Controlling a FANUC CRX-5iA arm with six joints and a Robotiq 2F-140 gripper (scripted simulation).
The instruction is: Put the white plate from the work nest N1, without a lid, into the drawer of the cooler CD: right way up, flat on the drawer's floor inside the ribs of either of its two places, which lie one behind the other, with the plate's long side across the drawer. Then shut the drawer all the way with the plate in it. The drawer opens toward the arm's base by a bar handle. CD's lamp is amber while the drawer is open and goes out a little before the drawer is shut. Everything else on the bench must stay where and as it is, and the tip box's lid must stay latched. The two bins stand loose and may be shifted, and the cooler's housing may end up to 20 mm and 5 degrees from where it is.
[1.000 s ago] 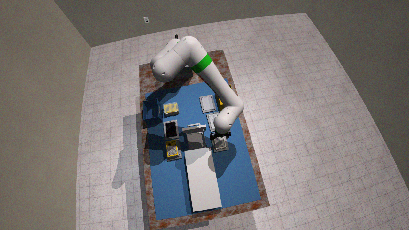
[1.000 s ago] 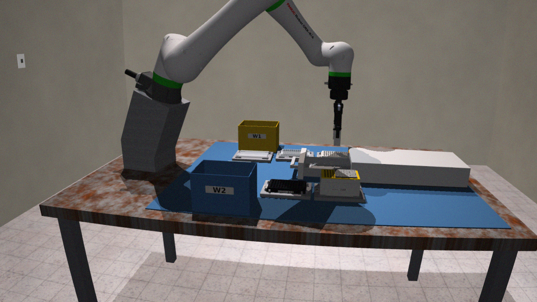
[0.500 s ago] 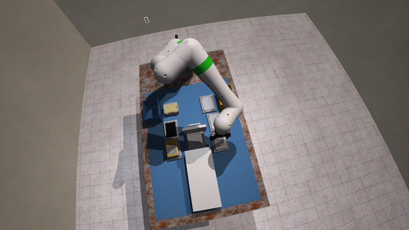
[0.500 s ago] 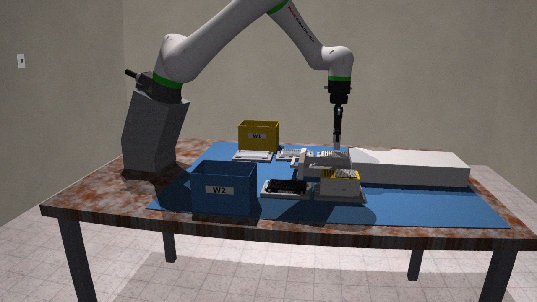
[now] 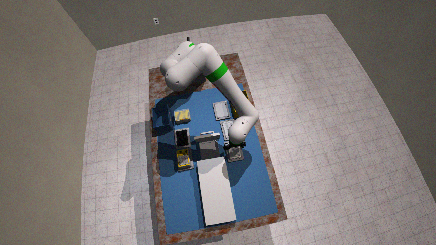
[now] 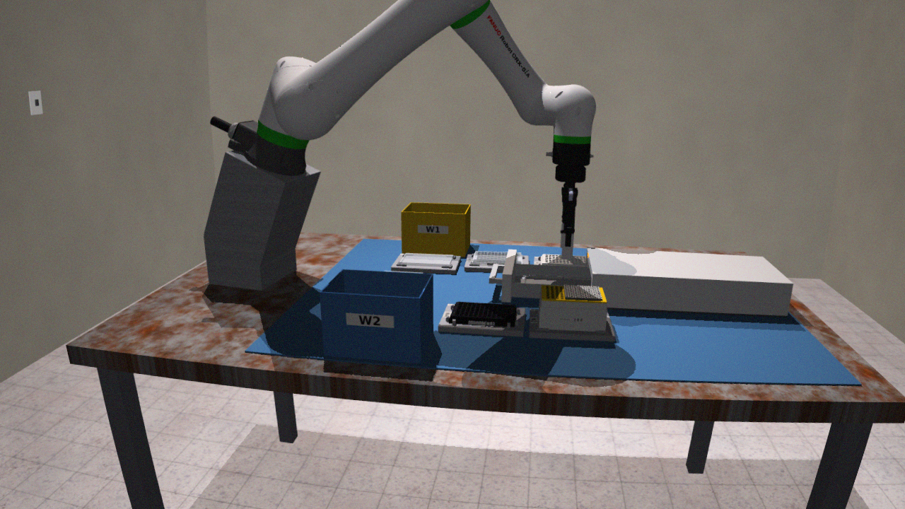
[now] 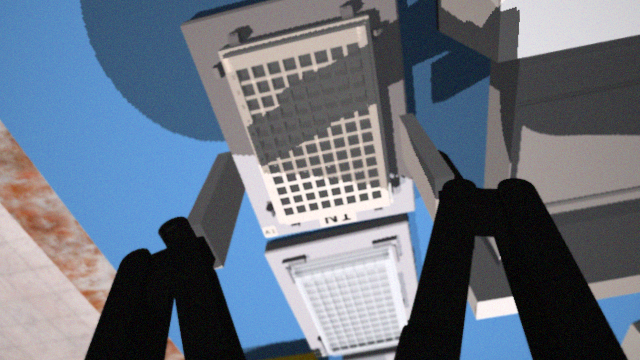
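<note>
The white plate (image 7: 310,125) with its grid of wells sits without a lid in the grey nest N1 (image 7: 336,218). It also shows to the right of the cooler's drawer in the top view (image 5: 234,153) and behind the drawer in the exterior view (image 6: 560,259). My gripper (image 7: 317,154) (image 6: 567,243) points straight down just over the plate's near end. It is open and empty, with one finger pad on each long side of the plate and apart from it. The cooler CD's drawer (image 5: 208,146) stands open and empty, its bar handle (image 5: 209,133) toward the arm's base.
The cooler's long white housing (image 5: 215,189) lies close to the left of N1. A second nest with a white plate (image 7: 350,300) lies just behind N1, then a lidded plate (image 6: 425,261) and yellow bin W1 (image 6: 435,227). Blue bin W2 (image 6: 373,322), a black plate (image 6: 482,314) and the tip box (image 6: 573,307) stand across the drawer.
</note>
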